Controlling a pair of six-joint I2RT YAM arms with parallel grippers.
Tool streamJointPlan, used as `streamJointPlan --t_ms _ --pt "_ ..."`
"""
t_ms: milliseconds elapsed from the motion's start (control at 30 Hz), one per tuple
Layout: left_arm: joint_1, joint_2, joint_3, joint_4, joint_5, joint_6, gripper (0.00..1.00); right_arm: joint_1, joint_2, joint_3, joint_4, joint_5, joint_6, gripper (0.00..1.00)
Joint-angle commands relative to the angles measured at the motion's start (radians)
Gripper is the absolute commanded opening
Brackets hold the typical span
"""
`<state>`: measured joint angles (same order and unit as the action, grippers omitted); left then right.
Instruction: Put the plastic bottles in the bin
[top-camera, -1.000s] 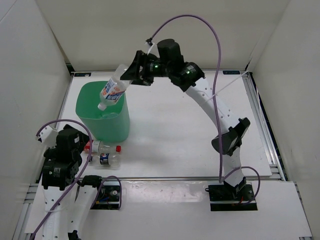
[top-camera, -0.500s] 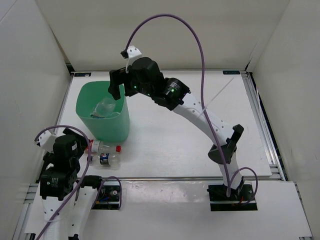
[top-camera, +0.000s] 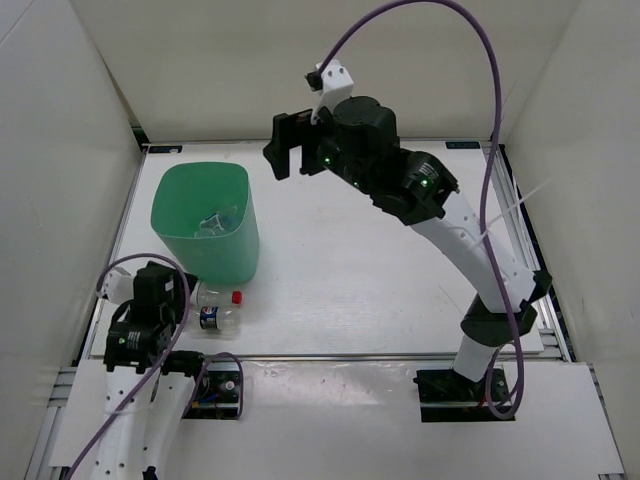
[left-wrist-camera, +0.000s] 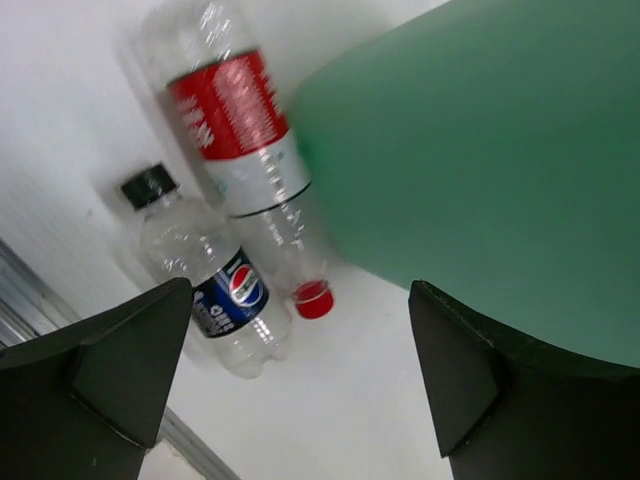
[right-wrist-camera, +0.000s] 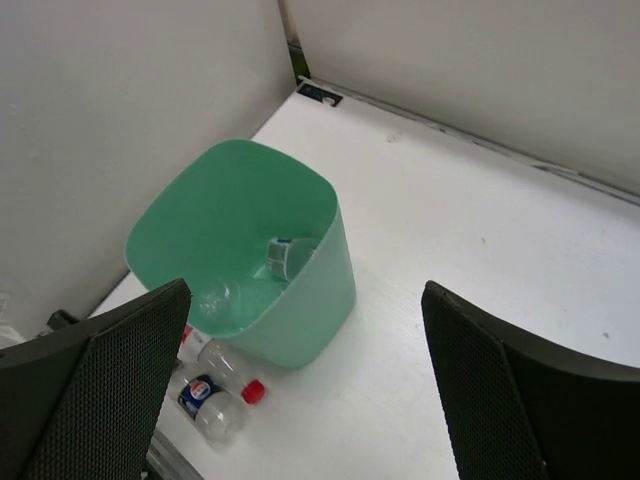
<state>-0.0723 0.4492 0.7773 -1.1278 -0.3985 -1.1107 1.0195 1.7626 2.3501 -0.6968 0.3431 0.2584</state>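
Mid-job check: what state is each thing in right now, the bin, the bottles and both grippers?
bin: upright, two bottles inside.
white-blue label bottle: in the bin.
unlabelled bottle: in the bin.
red-label bottle: capped, lying on the table beside the bin.
Pepsi bottle: capped, lying on the table.
left gripper: open, empty.
right gripper: open, empty.
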Motion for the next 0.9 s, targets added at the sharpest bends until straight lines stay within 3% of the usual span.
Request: streamJointPlan --t_ms 0,300,733,833,867 --pt "-0.003 0.020 -0.085 0.051 0.065 -0.155 1.00 -0.038 -0.049 -0.061 -0.087 -0.027 0.014 1.00" --pt "-0.003 0.042 -0.302 0.272 0.185 -0.270 1.00 -0.140 -0.121 -0.181 -0.152 -0.157 0.081 1.00" --pt "-0.003 0.181 -0.421 0.315 0.259 -0.371 1.00 -0.249 -0.161 -0.229 -0.170 -0.234 0.108 1.00" --pt "-0.003 0.203 -0.431 0.315 0.270 -0.371 0.90 -0.259 -0.161 -0.238 -0.170 -0.243 0.117 1.00" --pt "-0.003 0.203 -0.440 0.324 0.282 -0.371 0.77 -0.259 -0.161 -0.247 -0.170 -0.243 0.117 1.00"
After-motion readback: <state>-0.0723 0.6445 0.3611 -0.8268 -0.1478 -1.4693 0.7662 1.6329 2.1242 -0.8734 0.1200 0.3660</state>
